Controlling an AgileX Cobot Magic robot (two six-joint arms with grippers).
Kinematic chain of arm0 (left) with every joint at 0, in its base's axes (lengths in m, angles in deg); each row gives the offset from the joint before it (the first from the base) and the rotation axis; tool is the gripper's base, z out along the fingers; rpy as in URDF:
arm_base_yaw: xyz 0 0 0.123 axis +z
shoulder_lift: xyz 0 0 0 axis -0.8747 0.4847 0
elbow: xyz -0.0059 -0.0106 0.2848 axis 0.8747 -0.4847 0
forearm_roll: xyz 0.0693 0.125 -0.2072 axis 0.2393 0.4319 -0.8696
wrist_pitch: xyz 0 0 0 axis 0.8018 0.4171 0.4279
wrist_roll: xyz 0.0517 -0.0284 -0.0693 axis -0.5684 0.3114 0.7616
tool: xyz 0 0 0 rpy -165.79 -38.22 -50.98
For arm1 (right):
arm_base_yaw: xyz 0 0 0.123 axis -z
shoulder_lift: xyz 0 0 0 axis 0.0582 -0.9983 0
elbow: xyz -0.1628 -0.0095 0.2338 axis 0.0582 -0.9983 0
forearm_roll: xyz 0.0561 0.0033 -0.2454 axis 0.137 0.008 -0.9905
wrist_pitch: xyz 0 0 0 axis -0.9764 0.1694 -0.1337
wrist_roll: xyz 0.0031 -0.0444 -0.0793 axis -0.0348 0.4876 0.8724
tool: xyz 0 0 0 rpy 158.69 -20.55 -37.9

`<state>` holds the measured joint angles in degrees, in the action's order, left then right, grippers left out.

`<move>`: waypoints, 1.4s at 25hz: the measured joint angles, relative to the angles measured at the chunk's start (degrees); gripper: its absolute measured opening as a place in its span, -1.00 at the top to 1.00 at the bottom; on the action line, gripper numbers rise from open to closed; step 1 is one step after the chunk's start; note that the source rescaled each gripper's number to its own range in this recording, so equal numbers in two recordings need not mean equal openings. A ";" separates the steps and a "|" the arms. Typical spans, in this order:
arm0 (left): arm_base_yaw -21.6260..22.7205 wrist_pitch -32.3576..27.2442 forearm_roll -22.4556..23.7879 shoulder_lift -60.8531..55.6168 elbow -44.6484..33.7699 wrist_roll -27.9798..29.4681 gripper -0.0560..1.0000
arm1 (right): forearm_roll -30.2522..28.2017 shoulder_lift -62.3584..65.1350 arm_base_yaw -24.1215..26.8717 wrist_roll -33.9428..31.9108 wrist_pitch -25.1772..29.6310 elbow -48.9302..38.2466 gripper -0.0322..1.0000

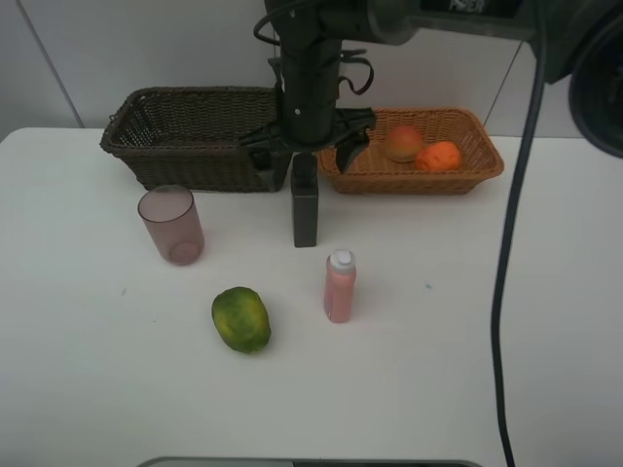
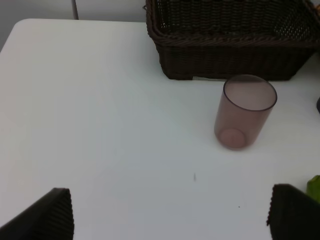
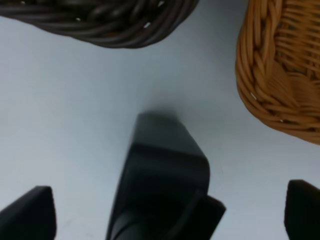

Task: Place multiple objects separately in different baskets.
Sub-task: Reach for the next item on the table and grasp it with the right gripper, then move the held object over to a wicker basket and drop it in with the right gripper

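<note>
My right gripper (image 1: 305,161) reaches across the middle and hangs open over the upright dark grey flat bottle (image 1: 305,209). In the right wrist view the bottle (image 3: 160,170) stands between the spread fingertips (image 3: 25,215), untouched. The peach-like fruit (image 1: 402,142) and the orange (image 1: 440,156) lie in the orange-tan basket (image 1: 419,182). The dark brown basket (image 1: 185,170) shows nothing inside. The mauve cup (image 1: 172,226), green fruit (image 1: 240,319) and pink bottle (image 1: 339,287) stand on the table. My left gripper (image 2: 170,215) is open and empty, well above the table, with the cup (image 2: 245,112) ahead.
The two baskets stand side by side at the table's back edge, with a narrow gap between the dark one (image 3: 100,22) and the tan one (image 3: 280,75). A black cable (image 1: 506,292) hangs down the right side. A sliver of the green fruit (image 2: 314,187) shows beside the left gripper.
</note>
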<state>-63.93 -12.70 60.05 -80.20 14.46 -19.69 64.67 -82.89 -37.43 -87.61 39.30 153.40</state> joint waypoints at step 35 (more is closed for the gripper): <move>0.00 0.00 0.00 0.00 0.00 0.00 -1.00 | 2.32 -2.43 -0.05 0.42 -1.23 0.12 0.72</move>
<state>-63.93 -12.70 60.05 -80.20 14.46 -19.69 66.99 -85.32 -37.49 -87.20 38.06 153.52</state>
